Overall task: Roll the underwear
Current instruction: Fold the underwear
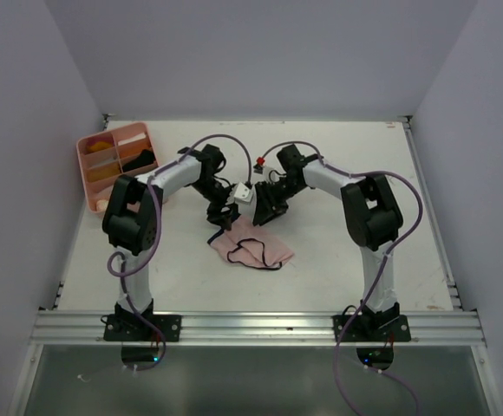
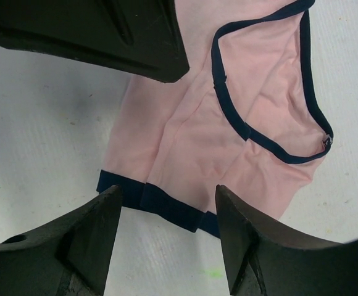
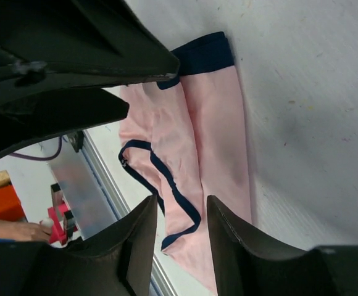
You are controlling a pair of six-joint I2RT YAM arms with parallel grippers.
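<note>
A pale pink underwear point(image 1: 253, 249) with dark navy edging lies flat and rumpled on the white table, just in front of both grippers. My left gripper point(image 1: 221, 217) hovers over its far left edge. In the left wrist view the jaws point(image 2: 166, 189) stand open over the navy waistband point(image 2: 166, 206), with nothing between them. My right gripper point(image 1: 265, 211) hangs over the middle of the cloth's far edge. In the right wrist view it point(image 3: 181, 198) is open above the pink underwear point(image 3: 216, 123), holding nothing. The two grippers are close together, each showing as a black mass in the other's wrist view.
A pink compartment tray point(image 1: 96, 178) stands at the back left of the table, holding a dark item point(image 1: 140, 160) and some yellow-orange pieces. Purple cables loop over both arms. A metal rail point(image 1: 251, 328) runs along the table's near edge.
</note>
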